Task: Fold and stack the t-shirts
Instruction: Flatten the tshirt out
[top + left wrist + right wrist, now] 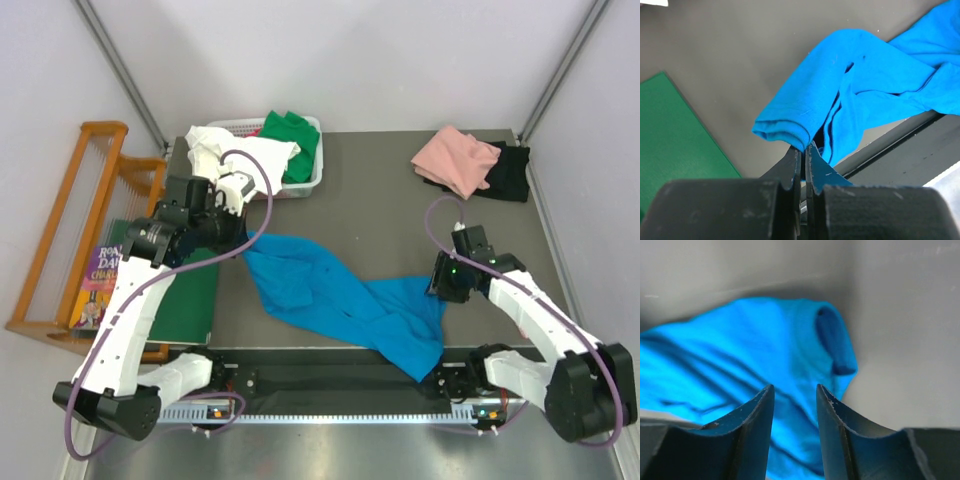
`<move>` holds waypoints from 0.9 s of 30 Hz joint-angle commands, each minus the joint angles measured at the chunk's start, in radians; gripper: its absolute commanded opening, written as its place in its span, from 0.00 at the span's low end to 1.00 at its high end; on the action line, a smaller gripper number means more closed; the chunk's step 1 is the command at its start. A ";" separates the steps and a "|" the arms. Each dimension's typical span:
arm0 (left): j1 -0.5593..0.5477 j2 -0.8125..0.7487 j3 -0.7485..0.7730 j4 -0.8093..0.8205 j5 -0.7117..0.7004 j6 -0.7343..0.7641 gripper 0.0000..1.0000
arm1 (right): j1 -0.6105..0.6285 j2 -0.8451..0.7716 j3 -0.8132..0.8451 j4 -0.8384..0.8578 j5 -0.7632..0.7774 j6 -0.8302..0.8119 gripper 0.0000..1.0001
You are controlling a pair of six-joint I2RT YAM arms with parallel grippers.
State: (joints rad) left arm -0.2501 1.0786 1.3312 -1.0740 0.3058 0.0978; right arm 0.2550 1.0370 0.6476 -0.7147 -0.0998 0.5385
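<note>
Blue t-shirt (340, 300) lies crumpled across the near part of the grey counter (380, 200), stretched from the left arm toward the right one, its lower fold spilling over the near edge. At its left end the left end effector (238, 232) has its jaws pressed together on a rolled edge of the cloth. Only the left wrist view makes that pinch plain, fabric bunched at the fingertips (796, 155). At the shirt's right end the right end effector (441, 285) is poised with jaws apart. The right wrist view shows a sleeve and blue folds below the gap, though not whether the fingers (762, 405) touch the cloth.

Left of the shirt a flat green board (190, 300) lies partly under the left arm. Only the overhead view shows the far side: a white basket (312, 175) holding a white t-shirt (225, 145) and a green t-shirt (290, 135), and at far right a pink t-shirt (455, 158) on a black t-shirt (510, 175).
</note>
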 commanded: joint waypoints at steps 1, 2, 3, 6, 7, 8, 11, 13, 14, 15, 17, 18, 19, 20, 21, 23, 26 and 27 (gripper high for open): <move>0.005 -0.031 0.000 0.037 0.006 -0.010 0.00 | 0.027 0.073 -0.058 0.107 0.046 0.026 0.39; 0.005 -0.032 0.003 0.037 0.006 -0.012 0.00 | 0.033 0.099 -0.068 0.118 0.049 0.026 0.39; 0.005 -0.032 0.003 0.036 0.006 -0.010 0.00 | 0.036 0.110 -0.074 0.124 0.051 0.028 0.38; 0.005 -0.032 -0.001 0.036 0.004 -0.007 0.00 | 0.059 0.117 -0.086 0.127 0.080 0.043 0.38; 0.005 -0.032 -0.003 0.037 0.006 -0.009 0.00 | 0.073 0.103 -0.088 0.124 0.087 0.049 0.38; 0.005 -0.031 -0.006 0.039 0.007 -0.009 0.00 | 0.079 0.097 -0.091 0.121 0.094 0.060 0.38; 0.005 -0.031 -0.006 0.042 0.012 -0.010 0.00 | 0.102 0.080 -0.100 0.109 0.094 0.078 0.38; 0.005 -0.029 -0.007 0.043 0.016 -0.010 0.00 | 0.121 0.074 -0.103 0.100 0.116 0.089 0.39; 0.005 -0.029 -0.007 0.043 0.018 -0.012 0.00 | 0.127 0.067 -0.105 0.086 0.126 0.101 0.40; 0.005 -0.029 -0.007 0.043 0.018 -0.012 0.00 | 0.133 0.063 -0.105 0.080 0.127 0.106 0.41; 0.005 -0.029 -0.007 0.043 0.023 -0.012 0.00 | 0.154 0.046 -0.106 0.067 0.133 0.126 0.43; 0.005 -0.029 -0.009 0.043 0.024 -0.013 0.00 | 0.159 0.038 -0.115 0.072 0.130 0.127 0.43; 0.005 -0.029 -0.007 0.045 0.026 -0.013 0.00 | 0.164 0.035 -0.120 0.078 0.129 0.129 0.39; 0.005 -0.031 -0.010 0.045 0.026 -0.015 0.00 | 0.164 0.037 -0.126 0.086 0.130 0.135 0.37; 0.005 -0.029 -0.010 0.045 0.026 -0.015 0.00 | 0.164 0.043 -0.134 0.112 0.126 0.133 0.34; 0.005 -0.031 -0.006 0.042 0.023 -0.015 0.00 | 0.164 0.087 -0.134 0.139 0.112 0.130 0.20; 0.005 -0.031 0.008 0.029 0.016 -0.012 0.00 | 0.167 0.164 -0.112 0.178 0.106 0.118 0.00; 0.005 -0.029 0.011 0.026 0.015 -0.009 0.00 | 0.167 0.179 -0.094 0.191 0.107 0.115 0.00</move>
State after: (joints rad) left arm -0.2501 1.0691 1.3197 -1.0737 0.3141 0.0944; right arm 0.4057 1.1454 0.5262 -0.6140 0.0021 0.6559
